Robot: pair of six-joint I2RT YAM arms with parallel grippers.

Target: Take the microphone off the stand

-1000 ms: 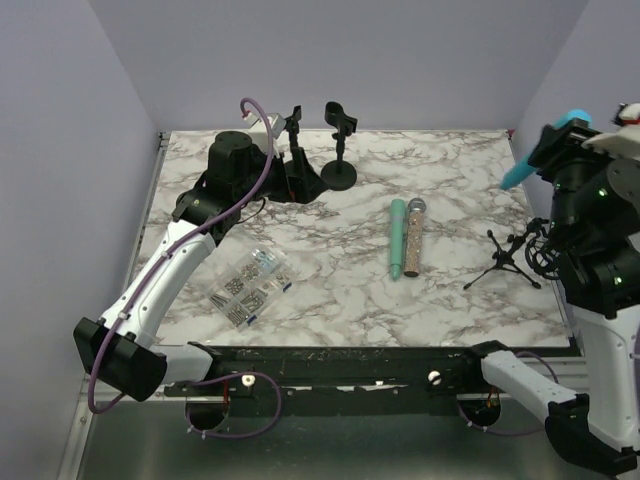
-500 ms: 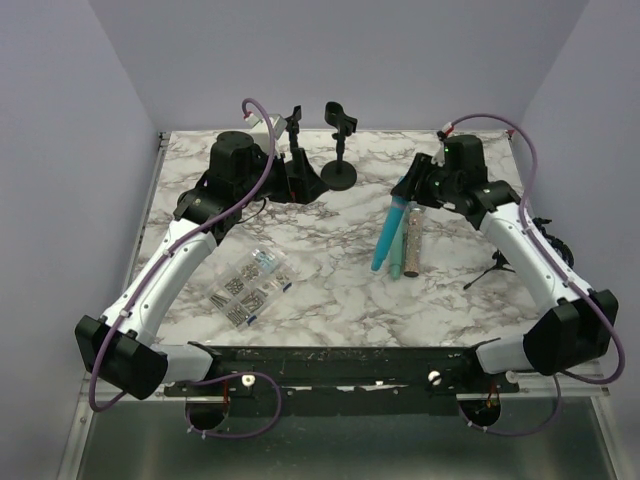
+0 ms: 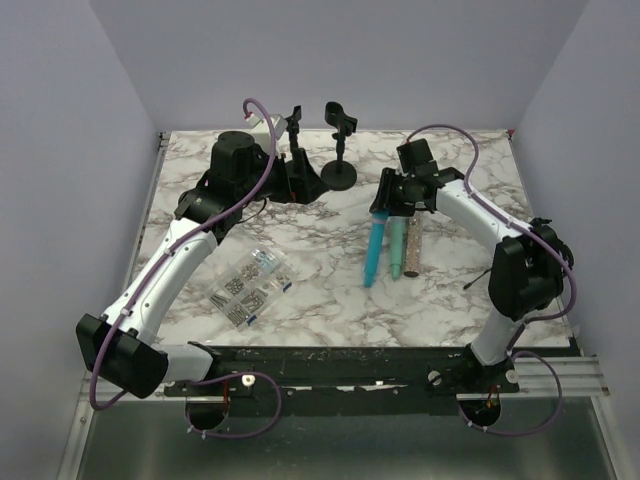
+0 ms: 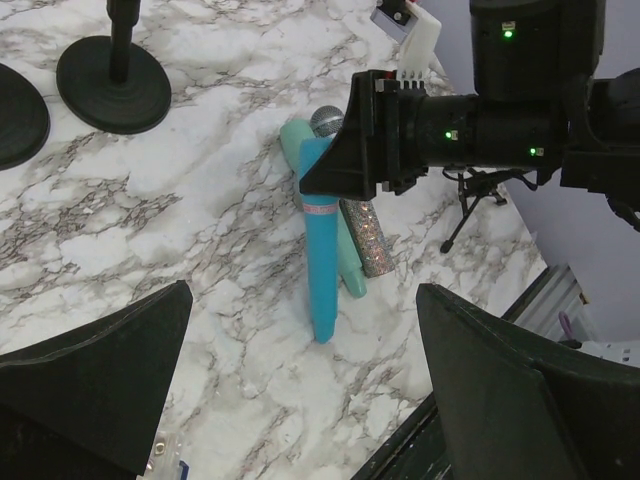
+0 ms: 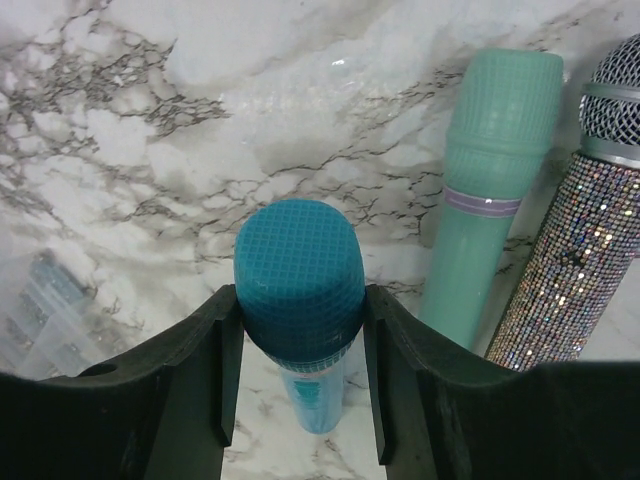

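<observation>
The blue microphone (image 3: 374,255) is being clamped at its head by the right fingers (image 5: 222,372). It is being held tilted, just beside the green microphone (image 3: 397,238), mid-desk (image 3: 330,300). The left fingers (image 4: 95,385) are being held wide apart near the round-base stand (image 3: 338,172) at the far edge. Bare marble is lying toward the near edge.

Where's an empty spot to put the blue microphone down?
Bare table between the bag of screws and the blue microphone, all along the near edge. Crowded beside the mint microphone and glitter microphone, and at the back around the round-base stand.
</observation>
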